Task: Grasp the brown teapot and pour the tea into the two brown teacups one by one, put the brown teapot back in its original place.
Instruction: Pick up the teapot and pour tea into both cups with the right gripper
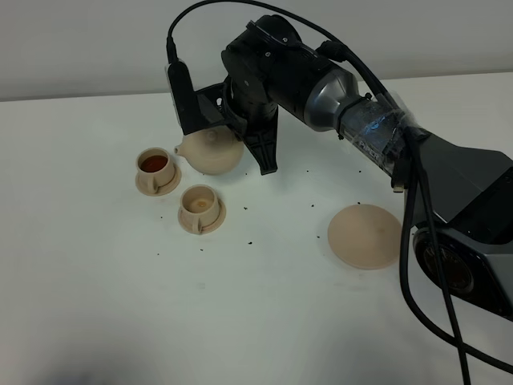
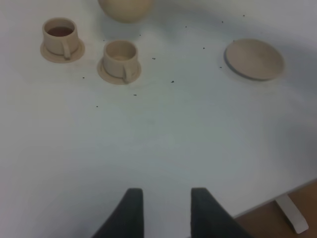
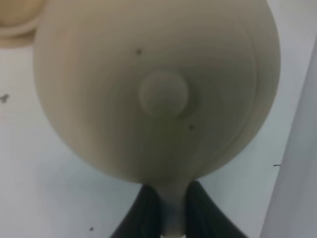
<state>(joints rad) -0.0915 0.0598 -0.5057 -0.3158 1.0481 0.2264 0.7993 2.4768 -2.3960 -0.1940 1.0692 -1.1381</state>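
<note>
Pinching the brown teapot [image 3: 148, 89] by its loop handle w/ my right gripper [image 3: 168, 210], fingers pressed onto the handle from both sides. Its spout points at the filled teacup [image 1: 155, 170], which has reddish tea [image 1: 153, 163] inside. The 2nd teacup [image 1: 200, 208] sits just beside the pot on the high cam's side, pale inside. The big saucer [image 1: 365, 235] lies well apart from the pot. My left gripper [image 2: 162, 208] is spread, far from the pot, near the table edge. White table [image 1: 256, 305] w/ dark specks; pale wall [image 1: 80, 40] behind the pot; wood floor [image 2: 262, 227] past the edge.
</note>
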